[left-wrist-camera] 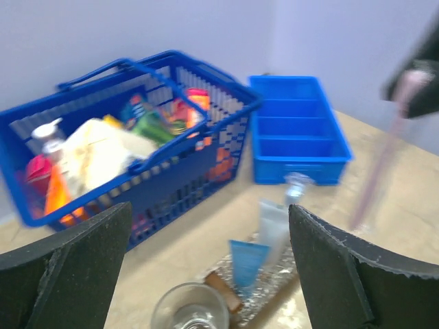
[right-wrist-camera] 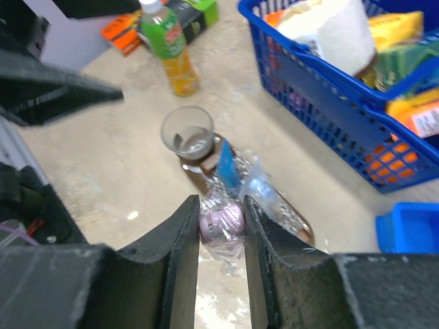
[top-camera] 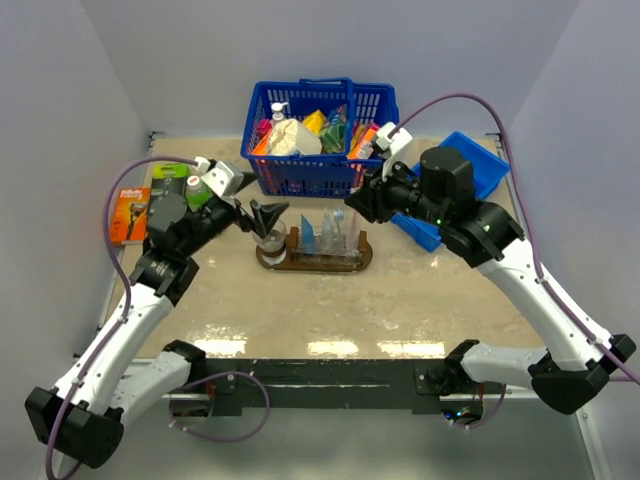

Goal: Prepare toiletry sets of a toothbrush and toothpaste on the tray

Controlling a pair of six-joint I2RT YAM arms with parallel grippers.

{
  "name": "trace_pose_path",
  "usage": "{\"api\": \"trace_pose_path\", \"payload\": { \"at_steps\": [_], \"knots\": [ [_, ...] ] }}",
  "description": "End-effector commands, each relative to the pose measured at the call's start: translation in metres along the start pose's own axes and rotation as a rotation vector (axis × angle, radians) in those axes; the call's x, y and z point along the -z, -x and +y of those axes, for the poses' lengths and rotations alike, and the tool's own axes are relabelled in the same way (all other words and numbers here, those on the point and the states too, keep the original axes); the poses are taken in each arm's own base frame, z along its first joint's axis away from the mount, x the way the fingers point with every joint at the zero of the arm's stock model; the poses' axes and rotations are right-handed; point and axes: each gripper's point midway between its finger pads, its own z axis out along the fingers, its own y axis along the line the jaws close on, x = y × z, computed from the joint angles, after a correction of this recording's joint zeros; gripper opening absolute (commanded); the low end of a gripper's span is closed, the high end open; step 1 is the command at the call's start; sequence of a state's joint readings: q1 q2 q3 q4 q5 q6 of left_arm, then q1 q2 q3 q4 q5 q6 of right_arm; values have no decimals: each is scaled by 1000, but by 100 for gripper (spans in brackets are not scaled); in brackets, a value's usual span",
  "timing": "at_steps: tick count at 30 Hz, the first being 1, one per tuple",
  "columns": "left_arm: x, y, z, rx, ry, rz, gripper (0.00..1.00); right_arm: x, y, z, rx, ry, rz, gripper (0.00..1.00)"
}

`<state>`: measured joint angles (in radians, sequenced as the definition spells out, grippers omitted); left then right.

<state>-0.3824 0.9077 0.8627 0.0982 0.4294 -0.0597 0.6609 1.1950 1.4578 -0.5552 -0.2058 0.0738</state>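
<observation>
The dark brown oval tray lies mid-table in front of the basket. On it stand an empty clear glass cup, a blue wedge tube and a paler tube. My right gripper is shut on the pinkish end of a toothbrush in clear wrapping and holds it above the tray's right part. In the left wrist view the toothbrush is a blurred thin stick hanging at the right. My left gripper is open and empty high above the table.
A blue basket full of goods stands behind the tray. A blue plastic bin lies at the back right. A green bottle and an orange razor pack are at the back left.
</observation>
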Motion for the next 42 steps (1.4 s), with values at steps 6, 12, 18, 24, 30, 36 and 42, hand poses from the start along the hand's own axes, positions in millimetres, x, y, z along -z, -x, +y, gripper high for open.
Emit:
{"api": "trace_pose_path", "payload": {
  "at_steps": [6, 12, 18, 24, 30, 36, 42],
  "knots": [
    [-1, -43, 69, 65, 324, 103, 100, -7, -11, -15, 102, -187, -46, 7],
    [3, -46, 76, 48, 364, 118, 100, -21, -8, -10, 151, -227, -108, 5],
    [5, -44, 76, 34, 371, 105, 100, -30, -13, -12, 134, -262, -167, 4],
    [6, -45, 78, 27, 383, 108, 100, -37, -18, -18, 118, -291, -199, 4],
    [7, -46, 79, 23, 385, 110, 100, -40, -22, -22, 117, -307, -218, 4],
    [6, -47, 79, 24, 385, 113, 100, -49, -33, -23, 119, -309, -183, 4],
    [6, -46, 79, 24, 382, 112, 100, -53, -41, -26, 121, -319, -160, 4]
  ]
}}
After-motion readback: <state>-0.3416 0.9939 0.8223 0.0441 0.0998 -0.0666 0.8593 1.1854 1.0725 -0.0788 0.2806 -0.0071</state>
